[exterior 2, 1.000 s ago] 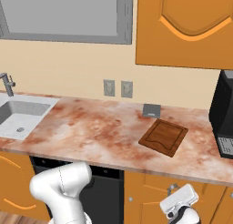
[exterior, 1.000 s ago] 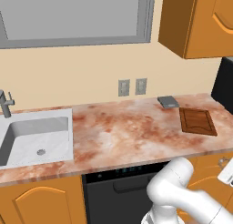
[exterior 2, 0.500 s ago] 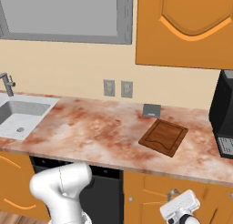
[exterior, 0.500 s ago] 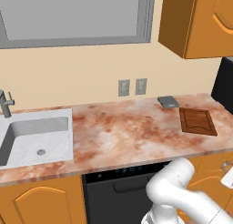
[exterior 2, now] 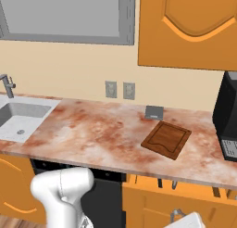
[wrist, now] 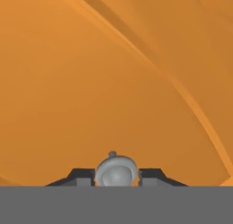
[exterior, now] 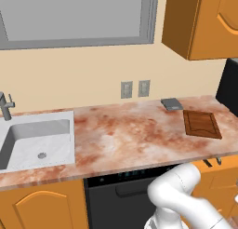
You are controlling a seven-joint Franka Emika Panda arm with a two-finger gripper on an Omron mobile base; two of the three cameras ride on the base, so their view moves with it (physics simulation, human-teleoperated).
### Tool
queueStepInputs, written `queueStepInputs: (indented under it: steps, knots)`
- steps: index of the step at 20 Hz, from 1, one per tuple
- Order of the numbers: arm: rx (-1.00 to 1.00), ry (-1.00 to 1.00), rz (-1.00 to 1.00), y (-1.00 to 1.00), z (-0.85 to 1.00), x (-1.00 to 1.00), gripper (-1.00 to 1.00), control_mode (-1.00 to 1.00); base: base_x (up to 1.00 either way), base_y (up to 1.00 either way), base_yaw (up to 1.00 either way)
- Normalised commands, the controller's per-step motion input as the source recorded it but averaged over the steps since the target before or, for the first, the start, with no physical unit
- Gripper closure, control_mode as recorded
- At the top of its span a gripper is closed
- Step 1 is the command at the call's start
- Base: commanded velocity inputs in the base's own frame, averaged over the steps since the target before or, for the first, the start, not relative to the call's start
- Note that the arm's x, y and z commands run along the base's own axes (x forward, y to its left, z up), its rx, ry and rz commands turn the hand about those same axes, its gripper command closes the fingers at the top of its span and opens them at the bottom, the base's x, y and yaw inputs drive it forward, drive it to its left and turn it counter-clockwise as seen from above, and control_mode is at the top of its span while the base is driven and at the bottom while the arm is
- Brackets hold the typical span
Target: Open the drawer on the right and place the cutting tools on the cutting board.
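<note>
In the hand view my gripper is shut on a rounded grey handle, one dark fingertip on each side. Behind the handle is an orange wooden front with a curved panel line; I cannot tell if it belongs to the drawer. From the right base camera the white hand sits low under the counter's right end, beside that grey handle. The drawer, partly open with small dark tool handles inside, lies just under the counter edge. The dark reddish cutting board lies bare on the counter. The cutting tools are partly hidden.
A small grey pad lies behind the board. A black machine stands at the counter's right end. The sink is at the left, and the black dishwasher front is under the counter's middle.
In the right base view the hand has sunk steadily toward the bottom edge, the grey handle staying beside it. The counter and everything on it have not moved.
</note>
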Motion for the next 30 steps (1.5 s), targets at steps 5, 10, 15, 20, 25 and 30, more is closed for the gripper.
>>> queueStepInputs:
  steps: [5, 10, 15, 20, 25, 30]
  knots:
    - [0.00, -0.06, -0.03, -0.11, 0.00, -0.79, 1.00, -1.00, 0.00, 0.00, 0.00]
    - [0.00, -0.04, -0.03, -0.13, 0.00, -0.78, 1.00, -1.00, 0.00, 0.00, 0.00]
    - [0.00, 0.00, -0.04, -0.04, 0.00, -0.63, -1.00, -1.00, 0.00, 0.00, 0.00]
    - [0.00, 0.00, -0.03, -0.02, 0.00, -0.44, -1.00, -1.00, 0.00, 0.00, 0.00]
    - [-0.01, 0.08, -0.05, -0.04, 0.02, -0.21, -1.00, -1.00, 0.00, 0.00, 0.00]
    - [0.00, 0.01, 0.00, 0.00, 0.65, -0.44, -1.00, -1.00, 0.00, 0.00, 0.00]
